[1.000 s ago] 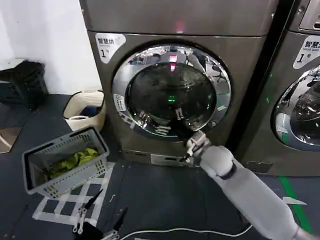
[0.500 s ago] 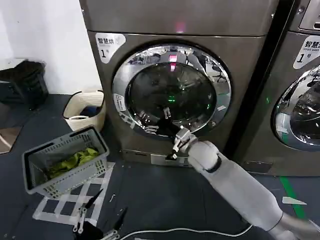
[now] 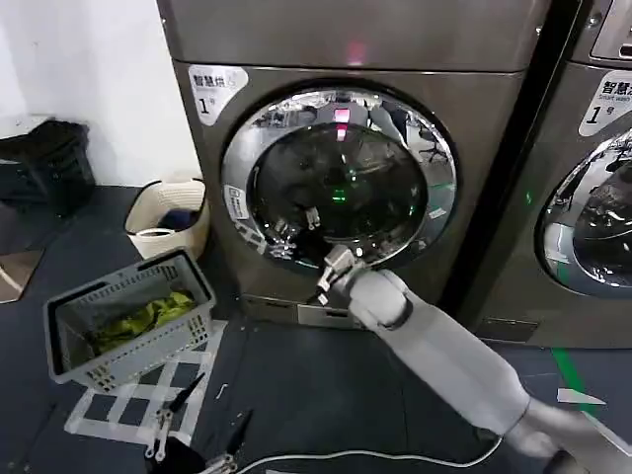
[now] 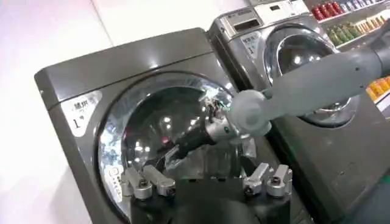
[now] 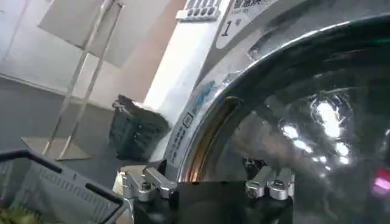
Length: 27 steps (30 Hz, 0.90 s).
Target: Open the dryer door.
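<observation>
Your right claw (image 3: 330, 273) hangs released at the lower rim of the dryer door (image 3: 339, 178), which sits shut just above it. Miss the left edge and you'll skid off the chrome.

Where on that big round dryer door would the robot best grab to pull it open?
Probably the left part of the dryer door, where a recess with a label breaks its chrome rim. The right gripper sits at the lower rim and would likely hook in from the front.
</observation>
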Available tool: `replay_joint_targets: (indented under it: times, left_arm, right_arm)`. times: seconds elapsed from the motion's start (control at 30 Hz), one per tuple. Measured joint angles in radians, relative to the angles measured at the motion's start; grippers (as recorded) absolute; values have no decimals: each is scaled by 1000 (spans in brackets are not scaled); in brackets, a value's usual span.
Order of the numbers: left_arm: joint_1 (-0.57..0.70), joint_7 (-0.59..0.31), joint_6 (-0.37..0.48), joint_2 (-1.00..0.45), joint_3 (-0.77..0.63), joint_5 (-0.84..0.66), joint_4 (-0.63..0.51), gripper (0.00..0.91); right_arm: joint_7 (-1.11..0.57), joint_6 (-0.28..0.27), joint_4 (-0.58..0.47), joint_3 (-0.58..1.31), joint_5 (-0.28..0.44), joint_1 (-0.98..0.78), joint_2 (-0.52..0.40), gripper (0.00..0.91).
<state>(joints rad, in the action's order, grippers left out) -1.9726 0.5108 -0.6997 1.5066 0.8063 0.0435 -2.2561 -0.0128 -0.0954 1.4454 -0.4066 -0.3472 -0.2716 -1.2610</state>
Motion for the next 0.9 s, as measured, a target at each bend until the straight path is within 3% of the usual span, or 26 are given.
replay_joint_targets:
  times: [0.9]
  left_arm:
    - [6, -1, -1, -1, 3, -8, 5, 907]
  right_arm:
    - [-6, -4, -155, 1, 21, 57, -126, 907]
